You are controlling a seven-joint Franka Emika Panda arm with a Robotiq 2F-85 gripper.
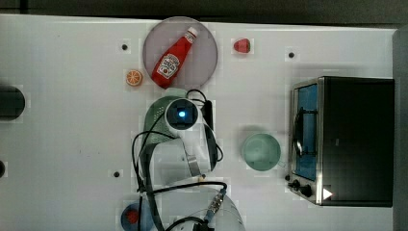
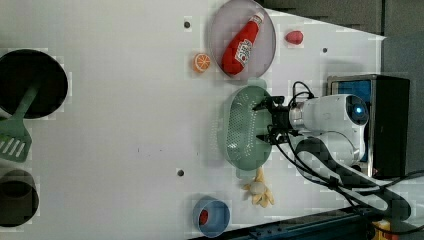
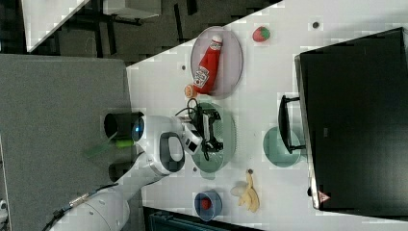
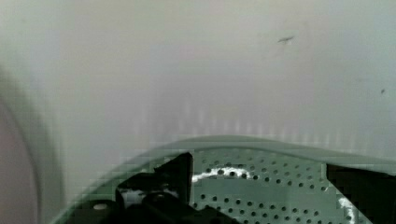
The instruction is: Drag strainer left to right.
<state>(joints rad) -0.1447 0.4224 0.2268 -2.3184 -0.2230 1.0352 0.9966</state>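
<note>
White table (image 1: 62, 144). Strainer (image 2: 240, 130) lies near the table's middle, long axis running across the left view from top to bottom, just short of the grey plate (image 1: 202, 62). Ketchup bottle (image 1: 173, 57) lies flat on the plate, which sits against one table edge. Orange slice (image 1: 134, 77) is just beside the plate; a strawberry (image 1: 242, 45) is on the plate's other side, near the same edge. Gripper (image 2: 264, 121) is over the strainer, fingers (image 2: 261, 106) spread wide apart, nothing between them; in the wrist view the dark fingers (image 4: 175, 172) show on either side above the perforated bowl. I cannot tell whether they touch the strainer. Cup (image 1: 260, 152) stands apart from the strainer, close to the toaster oven (image 1: 351, 139) at the table's end. Banana (image 2: 260, 192) and a blue bowl (image 2: 212, 217) with something red in it sit near the edge by the arm's base. Black pan with a green spatula (image 2: 15, 135) is at the far end, seen in the left view.
</note>
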